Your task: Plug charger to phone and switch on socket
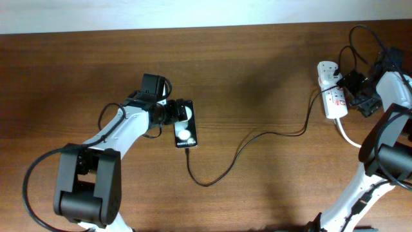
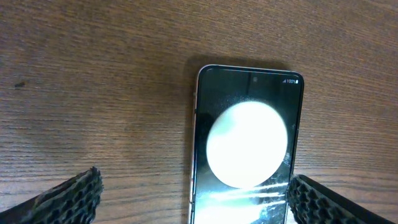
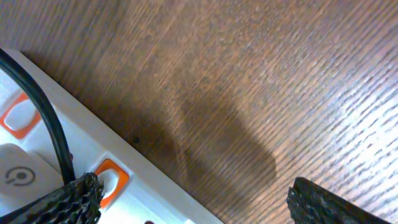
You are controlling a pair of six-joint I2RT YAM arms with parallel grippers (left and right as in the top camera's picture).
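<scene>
Left of centre, the phone (image 1: 185,132) lies face up on the table (image 1: 257,64), the charger (image 1: 257,136) reaching its lower end; I cannot tell if the tip is fully home. My left claw (image 2: 196,186) hangs spread over it, and a careless drop could shove the phone and pull the tip loose. Far right, my right claw (image 3: 193,190), also spread, sits by the socket (image 1: 333,96), where the charger could snag a finger (image 3: 68,202) as I press the switch (image 3: 115,174)

Overhead, the left claw (image 1: 175,113) partly hides one end of the glossy black slab phone (image 1: 186,134); whether the thin black charger cable (image 1: 257,137) is seated in it is too small to tell.
</scene>
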